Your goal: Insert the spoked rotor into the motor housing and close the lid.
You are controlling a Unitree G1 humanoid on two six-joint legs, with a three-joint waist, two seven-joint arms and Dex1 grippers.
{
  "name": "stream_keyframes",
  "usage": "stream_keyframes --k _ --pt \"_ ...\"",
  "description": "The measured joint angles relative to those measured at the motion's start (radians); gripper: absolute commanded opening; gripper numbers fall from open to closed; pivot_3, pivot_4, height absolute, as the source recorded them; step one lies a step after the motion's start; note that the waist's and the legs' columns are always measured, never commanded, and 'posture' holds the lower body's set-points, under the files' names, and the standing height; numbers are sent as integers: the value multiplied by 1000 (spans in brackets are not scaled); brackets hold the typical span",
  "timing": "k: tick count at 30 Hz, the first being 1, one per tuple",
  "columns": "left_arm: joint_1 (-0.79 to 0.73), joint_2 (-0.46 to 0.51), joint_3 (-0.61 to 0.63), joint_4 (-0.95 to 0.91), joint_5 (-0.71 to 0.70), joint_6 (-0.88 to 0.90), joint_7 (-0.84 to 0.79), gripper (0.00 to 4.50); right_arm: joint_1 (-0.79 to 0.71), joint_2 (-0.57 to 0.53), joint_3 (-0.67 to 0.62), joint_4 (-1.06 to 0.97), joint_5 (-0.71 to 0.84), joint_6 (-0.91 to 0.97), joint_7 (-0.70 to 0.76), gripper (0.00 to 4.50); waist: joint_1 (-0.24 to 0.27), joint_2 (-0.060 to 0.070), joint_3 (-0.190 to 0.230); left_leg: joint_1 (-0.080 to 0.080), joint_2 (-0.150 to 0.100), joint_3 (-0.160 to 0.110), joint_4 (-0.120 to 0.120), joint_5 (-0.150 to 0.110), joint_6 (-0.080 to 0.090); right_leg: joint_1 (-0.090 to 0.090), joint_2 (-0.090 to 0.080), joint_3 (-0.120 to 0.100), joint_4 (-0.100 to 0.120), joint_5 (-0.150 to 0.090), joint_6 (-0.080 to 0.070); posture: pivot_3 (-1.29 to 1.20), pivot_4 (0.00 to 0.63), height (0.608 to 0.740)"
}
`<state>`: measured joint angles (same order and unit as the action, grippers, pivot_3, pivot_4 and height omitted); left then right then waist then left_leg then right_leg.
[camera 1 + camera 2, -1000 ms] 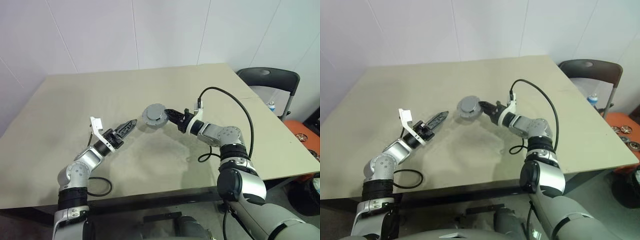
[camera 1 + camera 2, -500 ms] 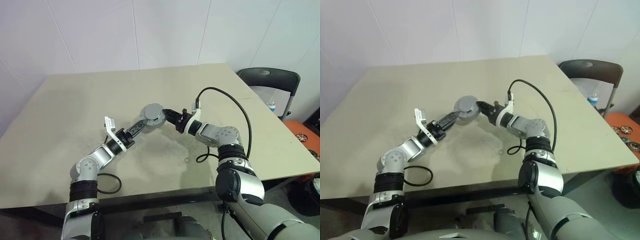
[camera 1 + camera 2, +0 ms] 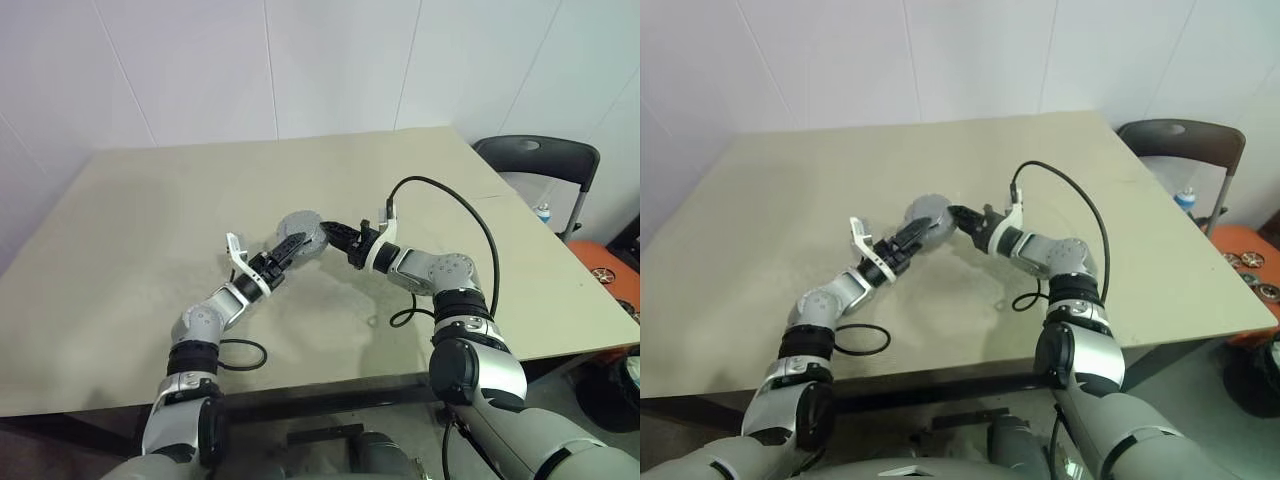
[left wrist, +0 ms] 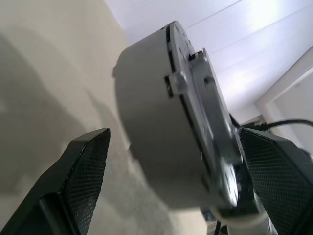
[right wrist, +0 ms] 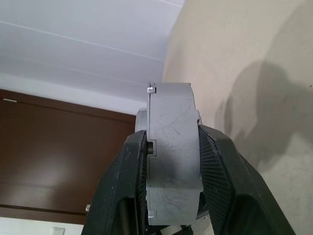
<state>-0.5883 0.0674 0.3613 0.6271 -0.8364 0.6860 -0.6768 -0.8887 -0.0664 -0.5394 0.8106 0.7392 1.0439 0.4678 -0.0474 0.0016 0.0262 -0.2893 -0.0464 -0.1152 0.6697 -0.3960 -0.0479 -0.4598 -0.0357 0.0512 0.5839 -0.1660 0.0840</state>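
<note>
Motor housing [image 3: 300, 232], a closed round grey metal drum pinched edgewise in the right claw [image 5: 171, 161], now sits between the wide-spread fingers of the left claw [image 4: 171, 161], which has reached in, likely for a handover.

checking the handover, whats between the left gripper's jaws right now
The motor housing, lid shut on it, sits between the left gripper jaws, which stand wide and apart from it in the left wrist view. The right gripper clamps it.
</note>
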Motion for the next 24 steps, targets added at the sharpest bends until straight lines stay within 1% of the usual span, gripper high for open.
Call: stream_keyframes --k 2,3,4,5,13,17,20,21,22,24 --pt "-15 -7 12 15 -2 -2 -10 3268 1 0 0 0 0 0 0 1203 0 0 0 0 0 0 0 0 0 0 0 0 0 0 0 0 0 740" --pt "-21 -12 23 30 -9 0 -14 2924 3 -1 -1 0 3 -1 4 1203 -1 0 0 0 0 0 0 0 0 0 0 0 0 0 0 0 0 740" --pt "-25 -20 40 41 -26 2 -21 2708 5 -1 -1 -1 10 0 11 1203 -1 0 0 0 0 0 0 0 0 0 0 0 0 0 0 0 0 740" --pt "-29 -27 53 49 -34 3 -25 2635 5 -2 -2 -2 14 -1 14 1203 -1 0 0 0 0 0 0 0 0 0 0 0 0 0 0 0 0 740" --pt "-33 -40 87 60 -68 35 -25 2485 13 -3 4 -21 22 0 20 1203 -2 0 0 0 0 0 2 0 0 0 0 0 2 0 0 0 0 740" --pt "-33 -46 107 60 -81 64 -11 2485 17 -3 9 -25 21 -2 23 1203 -2 0 0 -2 0 0 10 -1 1 -1 -1 0 10 0 0 0 0 740" --pt "-33 -64 136 60 -106 82 8 2485 17 -4 16 -32 21 -6 24 1203 0 0 0 -2 -6 -1 14 -1 1 0 -4 0 11 1 2 0 0 740" --pt "-32 -69 143 59 -111 88 13 2482 17 -4 18 -34 21 -10 23 1910 0 0 0 -1 -7 -1 14 0 1 0 -5 0 12 2 2 0 0 740" --pt "-32 -72 145 57 -112 92 15 2482 17 -4 21 -34 19 -15 19 2101 0 0 0 -1 -8 -1 14 0 1 1 -6 0 12 2 3 0 0 740" --pt "-30 -79 145 53 -113 97 23 2482 17 -3 24 -35 19 -20 14 2777 1 0 0 0 -9 -1 15 0 1 3 -7 1 12 3 4 0 0 740"
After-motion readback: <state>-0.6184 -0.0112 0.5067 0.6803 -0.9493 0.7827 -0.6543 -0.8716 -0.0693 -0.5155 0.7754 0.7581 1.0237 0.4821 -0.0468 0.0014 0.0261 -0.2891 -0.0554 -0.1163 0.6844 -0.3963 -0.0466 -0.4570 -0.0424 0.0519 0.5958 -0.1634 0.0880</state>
